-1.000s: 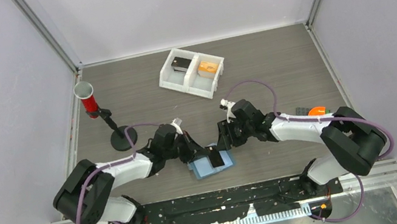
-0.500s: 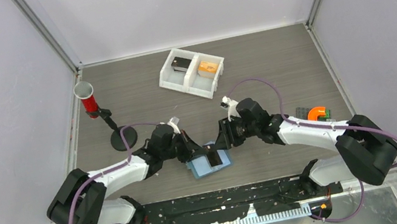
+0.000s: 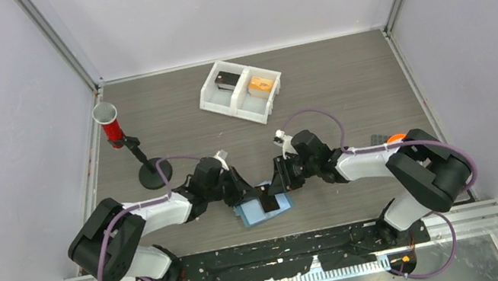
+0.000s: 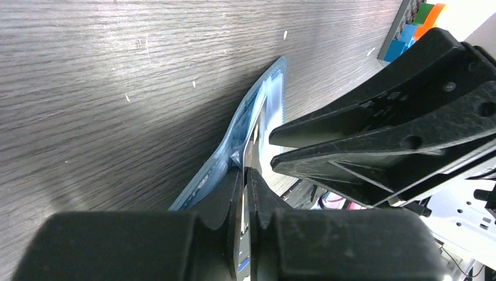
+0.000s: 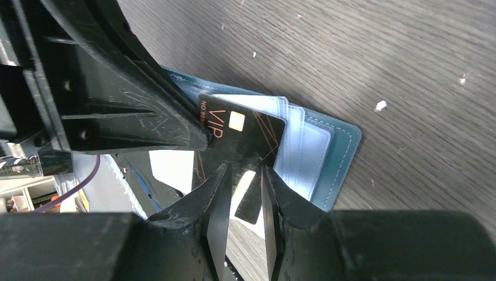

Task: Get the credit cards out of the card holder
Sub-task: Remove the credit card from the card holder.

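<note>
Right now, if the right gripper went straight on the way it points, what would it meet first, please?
The black credit card. It lies right ahead of the right gripper, over the open card holder, and seems to reach in between the gripper's fingers, though depth is unclear.

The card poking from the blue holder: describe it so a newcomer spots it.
At the table's near edge, between the left gripper and right gripper, lies the light-blue card holder. A black card sticks out of its pale sleeves; orange VIP lettering and a pale chip set it apart.
</note>
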You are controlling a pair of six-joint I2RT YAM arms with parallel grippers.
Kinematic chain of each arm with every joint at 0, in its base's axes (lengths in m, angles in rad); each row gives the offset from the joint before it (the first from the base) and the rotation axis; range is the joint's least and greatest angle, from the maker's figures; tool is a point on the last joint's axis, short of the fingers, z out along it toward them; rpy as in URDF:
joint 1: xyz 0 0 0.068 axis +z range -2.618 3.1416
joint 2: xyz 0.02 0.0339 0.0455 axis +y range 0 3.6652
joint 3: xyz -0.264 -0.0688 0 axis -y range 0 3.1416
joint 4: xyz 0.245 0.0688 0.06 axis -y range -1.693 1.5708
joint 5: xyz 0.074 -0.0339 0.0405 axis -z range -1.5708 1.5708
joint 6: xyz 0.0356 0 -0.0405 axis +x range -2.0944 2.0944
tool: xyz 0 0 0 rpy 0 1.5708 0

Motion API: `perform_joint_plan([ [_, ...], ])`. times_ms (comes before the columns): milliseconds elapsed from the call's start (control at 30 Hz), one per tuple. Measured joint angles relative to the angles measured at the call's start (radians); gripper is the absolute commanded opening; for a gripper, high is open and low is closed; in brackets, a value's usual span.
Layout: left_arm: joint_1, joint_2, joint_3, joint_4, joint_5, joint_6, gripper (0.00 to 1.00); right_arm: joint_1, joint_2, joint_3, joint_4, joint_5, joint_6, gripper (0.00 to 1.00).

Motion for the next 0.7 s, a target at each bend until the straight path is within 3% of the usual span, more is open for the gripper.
perform_joint_plan([
  [200, 0.0, 0.021, -0.002, 0.028, 0.003, -0.001, 0.27, 0.0, 0.051, -0.01, 0.042, -0.008, 0.01, 0.27],
  [400, 0.0, 0.022, -0.002, 0.042, 0.016, -0.001, 0.27, 0.0, 0.053, -0.019, 0.061, -0.008, 0.013, 0.25],
  [433, 0.0, 0.022, -0.002, 0.043, 0.018, -0.001, 0.24, 0.0, 0.053, -0.019, 0.062, -0.008, 0.013, 0.25],
  [533, 0.0, 0.022, -0.002, 0.043, 0.019, -0.003, 0.02, 0.0, 0.053, -0.02, 0.063, -0.008, 0.013, 0.25],
  [700, 0.0, 0.016, -0.002, 0.038, 0.024, -0.018, 0.0, 0.0, 0.051, -0.021, 0.062, -0.007, 0.013, 0.28],
])
